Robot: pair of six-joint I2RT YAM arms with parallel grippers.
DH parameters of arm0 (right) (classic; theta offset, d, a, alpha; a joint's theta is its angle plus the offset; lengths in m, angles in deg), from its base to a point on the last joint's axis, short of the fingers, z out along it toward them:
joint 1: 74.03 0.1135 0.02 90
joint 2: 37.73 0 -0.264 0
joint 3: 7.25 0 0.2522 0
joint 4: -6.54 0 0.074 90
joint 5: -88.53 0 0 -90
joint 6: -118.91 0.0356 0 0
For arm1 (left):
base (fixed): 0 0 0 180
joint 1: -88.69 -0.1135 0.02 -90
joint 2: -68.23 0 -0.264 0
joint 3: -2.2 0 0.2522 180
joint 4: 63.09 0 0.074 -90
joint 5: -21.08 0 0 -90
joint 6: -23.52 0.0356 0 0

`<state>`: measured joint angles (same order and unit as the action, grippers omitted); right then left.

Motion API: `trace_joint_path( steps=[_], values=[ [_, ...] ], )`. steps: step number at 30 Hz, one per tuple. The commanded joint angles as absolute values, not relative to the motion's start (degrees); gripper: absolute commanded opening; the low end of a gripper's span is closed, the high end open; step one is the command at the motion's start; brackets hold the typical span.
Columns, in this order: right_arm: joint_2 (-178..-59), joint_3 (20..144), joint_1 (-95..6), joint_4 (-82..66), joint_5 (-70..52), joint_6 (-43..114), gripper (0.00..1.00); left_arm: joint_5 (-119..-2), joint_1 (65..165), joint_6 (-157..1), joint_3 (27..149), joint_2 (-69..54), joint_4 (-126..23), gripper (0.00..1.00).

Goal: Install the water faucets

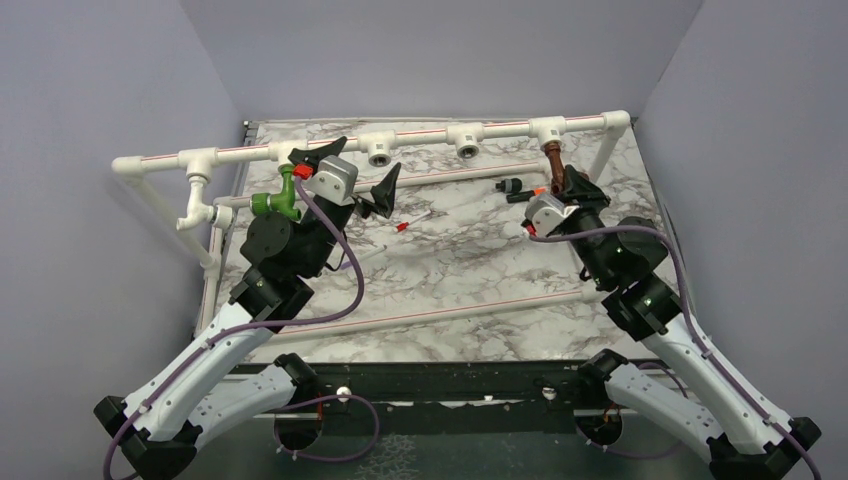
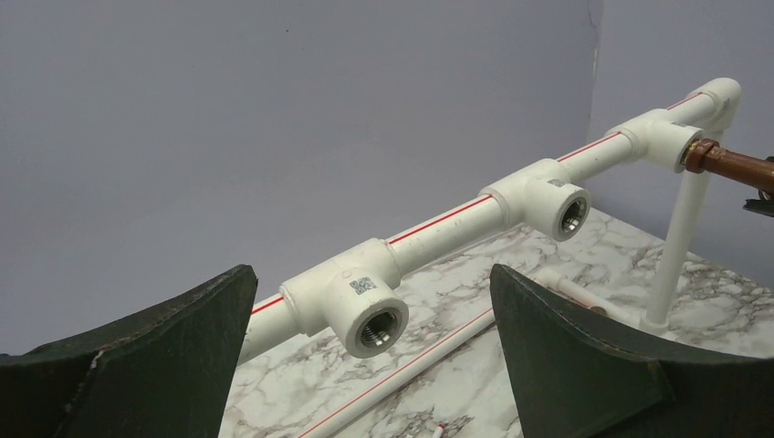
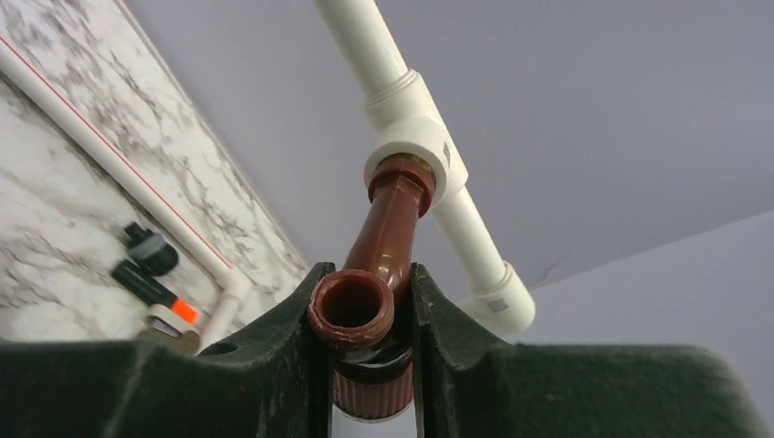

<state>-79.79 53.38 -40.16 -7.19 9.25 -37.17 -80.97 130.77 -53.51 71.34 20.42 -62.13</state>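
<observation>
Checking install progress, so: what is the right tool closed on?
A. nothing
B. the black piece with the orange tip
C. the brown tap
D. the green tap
C: the right wrist view shows the right tool pinching the brown tap, whose far end meets the white fitting.

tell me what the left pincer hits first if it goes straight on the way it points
Most likely the white T-fitting on the pipe frame: its empty threaded socket shows centred ahead of the open left pincer in the wrist view. How far off is unclear.
</observation>
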Motion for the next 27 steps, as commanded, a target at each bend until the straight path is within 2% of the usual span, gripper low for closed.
trace_joint_path(
  steps=[1,13,27],
  values=[
    [-79.33,52.13,-39.89,-1.39,6.43,-19.47,0.0,-81.84,130.91,-53.21,70.9,20.46,-63.75,0.99],
    [-83.01,53.14,-39.91,6.88,2.49,17.18,0.0,-81.92,130.94,-53.06,70.98,20.9,-63.66,0.99],
    [-88.37,55.23,-39.88,13.6,1.31,51.06,0.01,-81.84,130.91,-53.2,71.07,21.15,-63.57,0.99]
  ],
)
